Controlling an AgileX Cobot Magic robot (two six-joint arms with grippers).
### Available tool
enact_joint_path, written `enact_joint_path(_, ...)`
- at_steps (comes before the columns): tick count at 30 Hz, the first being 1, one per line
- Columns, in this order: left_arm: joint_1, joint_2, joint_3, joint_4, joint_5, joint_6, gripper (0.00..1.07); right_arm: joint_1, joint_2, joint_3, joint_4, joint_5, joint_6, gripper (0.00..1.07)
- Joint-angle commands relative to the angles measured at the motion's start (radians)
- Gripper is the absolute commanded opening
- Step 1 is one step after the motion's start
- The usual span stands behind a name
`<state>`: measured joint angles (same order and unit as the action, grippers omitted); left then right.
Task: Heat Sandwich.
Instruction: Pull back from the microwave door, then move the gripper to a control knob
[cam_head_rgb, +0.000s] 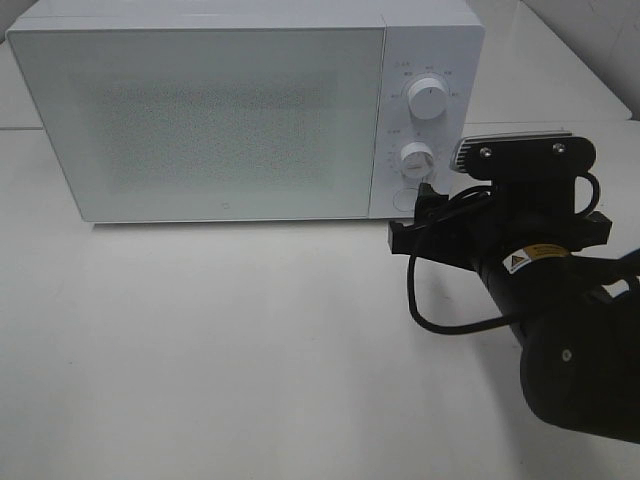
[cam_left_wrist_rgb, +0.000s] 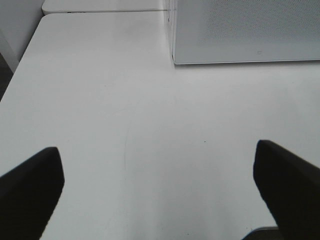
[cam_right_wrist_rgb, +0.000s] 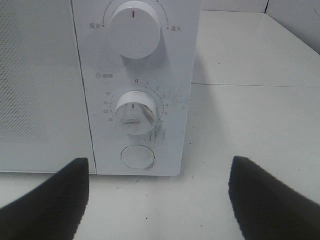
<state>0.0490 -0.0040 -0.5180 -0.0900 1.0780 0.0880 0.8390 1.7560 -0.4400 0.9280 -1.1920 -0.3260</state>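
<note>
A white tabletop (cam_head_rgb: 200, 350) fills every view, matte and evenly lit, with a white microwave (cam_head_rgb: 200, 110) standing along its far side.

The right gripper (cam_right_wrist_rgb: 160, 197) has its jaws spread wide with nothing between them. Its two black fingers (cam_right_wrist_rgb: 50, 202) frame only bare table and the foot of the microwave's control panel. It sits low, near the panel but apart from it. Straight ahead is the round door button (cam_right_wrist_rgb: 138, 157), just above that the timer knob (cam_right_wrist_rgb: 135, 112) with its mark pointing up at zero, and higher still the power knob (cam_right_wrist_rgb: 134, 27). From the high camera this arm comes in from the lower right, its wrist camera mount (cam_head_rgb: 520, 160) beside the microwave's right edge and a black cable (cam_head_rgb: 440, 320) looping down over the table.

The left gripper (cam_left_wrist_rgb: 160, 187) is also fully spread and holds nothing. Its fingers (cam_left_wrist_rgb: 30, 187) hover above plain tabletop. Beyond them the microwave's front left corner (cam_left_wrist_rgb: 175, 60) stands well off, and the table's side edge (cam_left_wrist_rgb: 22, 65) runs away on one flank with dark floor past it.

The microwave door (cam_head_rgb: 200, 110) is shut, flush with the panel, its speckled front opaque. The sandwich shows in no view, so I cannot tell where it lies.

A broad stretch of table runs in front of the microwave, from its base to the near edge of the high view. A seam (cam_right_wrist_rgb: 250, 84) crosses the surface to the right of the microwave.
</note>
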Motion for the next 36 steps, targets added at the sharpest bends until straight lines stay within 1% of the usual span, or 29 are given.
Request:
enact_joint_path(1, 0.002, -0.026, 0.001, -0.005, -0.011, -0.005, 0.98, -0.022, 0.024, -0.035, -0.016, -0.014, 0.016, 0.75)
enact_joint_path(3, 0.002, -0.026, 0.001, -0.005, -0.011, -0.005, 0.98, -0.041, 0.05, -0.066, -0.049, -0.008, 0.016, 0.75)
enact_joint_path(11, 0.002, -0.026, 0.001, -0.005, -0.011, -0.004, 0.98, -0.099, 0.101, -0.133, -0.117, 0.019, 0.015, 0.75)
enact_joint_path(12, 0.002, -0.026, 0.001, -0.005, -0.011, -0.004, 0.98, -0.113, 0.12, -0.155, -0.133, 0.038, 0.015, 0.75)
enact_joint_path(17, 0.002, -0.026, 0.001, -0.005, -0.011, -0.004, 0.98, -0.141, 0.159, -0.198, -0.184, 0.072, 0.01, 0.75)
enact_joint_path(25, 0.002, -0.025, 0.001, -0.005, -0.011, -0.004, 0.98, -0.163, 0.207, -0.261, -0.214, 0.095, 0.011, 0.75)
enact_joint_path(32, 0.002, -0.019, 0.001, -0.005, -0.011, -0.004, 0.98, -0.182, 0.239, -0.307, -0.215, 0.1, 0.009, 0.75)
enact_joint_path(36, 0.002, -0.019, 0.001, -0.005, -0.011, -0.004, 0.98, -0.209, 0.267, -0.342, -0.215, 0.094, 0.009, 0.75)
